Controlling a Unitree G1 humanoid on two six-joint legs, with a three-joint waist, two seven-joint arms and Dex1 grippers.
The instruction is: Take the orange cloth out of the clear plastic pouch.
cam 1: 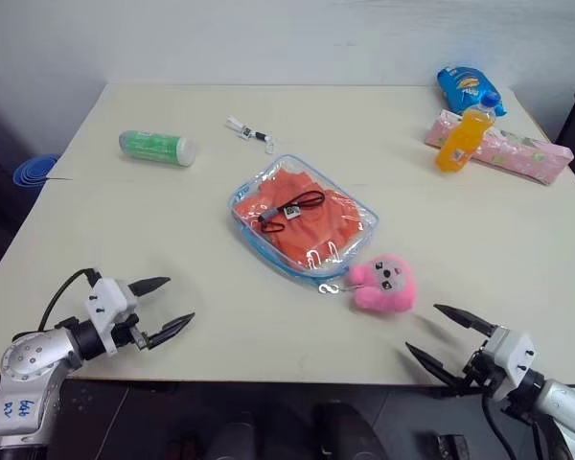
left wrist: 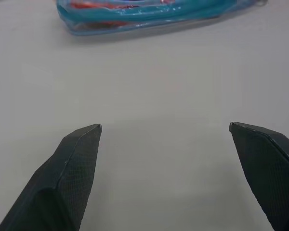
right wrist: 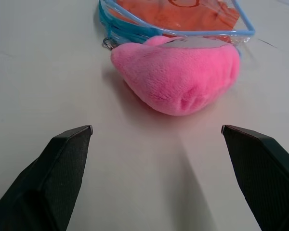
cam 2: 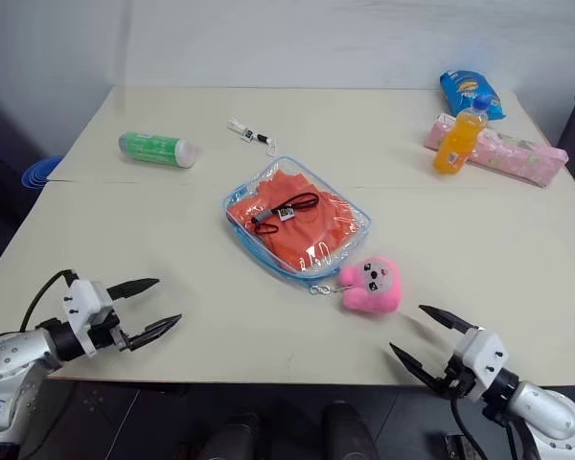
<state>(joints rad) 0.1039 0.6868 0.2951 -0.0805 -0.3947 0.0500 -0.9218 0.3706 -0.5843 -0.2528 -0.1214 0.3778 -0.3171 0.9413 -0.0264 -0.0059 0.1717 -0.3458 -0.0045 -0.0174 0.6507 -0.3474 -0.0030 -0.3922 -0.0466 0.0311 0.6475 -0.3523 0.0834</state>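
The clear plastic pouch (cam 1: 304, 218) with light-blue edging lies flat in the middle of the table. The orange cloth (cam 1: 311, 222) is folded inside it, with a black and red cord on top. A pink plush toy (cam 1: 385, 283) is clipped to the pouch's near corner. My left gripper (cam 1: 163, 305) hovers open at the table's near left edge, pointing toward the pouch (left wrist: 149, 17). At the near right edge, my right gripper (cam 1: 439, 335) is open too, facing the plush (right wrist: 178, 77) and the pouch (right wrist: 173, 19) behind it. Neither holds anything.
A green tube (cam 1: 156, 147) lies at the back left, a small white tag (cam 1: 249, 132) behind the pouch. At the back right stand an orange drink bottle (cam 1: 466, 132), a pink patterned pack (cam 1: 503, 148) and a blue snack bag (cam 1: 468, 88).
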